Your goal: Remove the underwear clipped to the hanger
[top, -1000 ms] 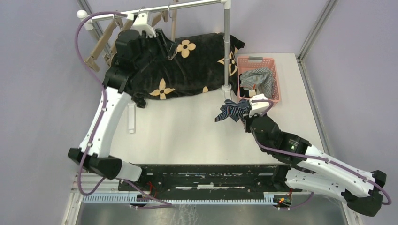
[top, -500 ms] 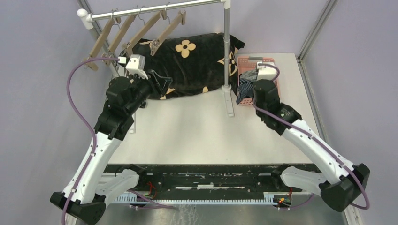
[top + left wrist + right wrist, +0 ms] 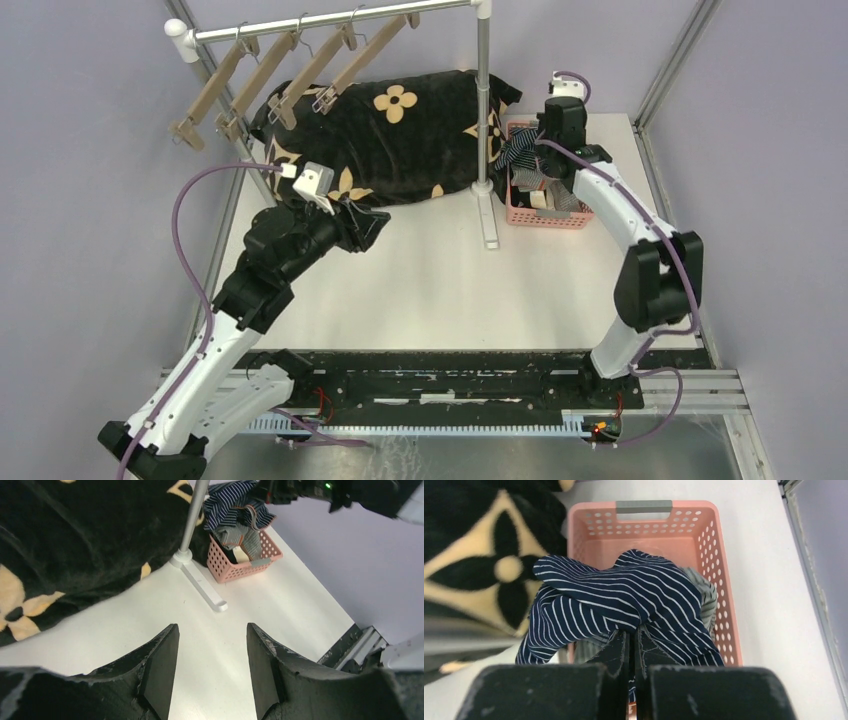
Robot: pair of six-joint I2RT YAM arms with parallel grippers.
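Hanging over the pink basket (image 3: 659, 521), the navy striped briefs (image 3: 624, 592) are pinched tight by the right gripper (image 3: 630, 640), and grey striped briefs (image 3: 708, 597) are seen lying in the basket beneath. The left gripper (image 3: 211, 636) is spread wide above the white table (image 3: 280, 595), with nothing caught between its fingers.

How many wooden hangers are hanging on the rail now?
4. All hang side by side on the rail: the leftmost hanger, the second hanger, the third hanger and the rightmost hanger, nearest the upright pole. None seems hidden.
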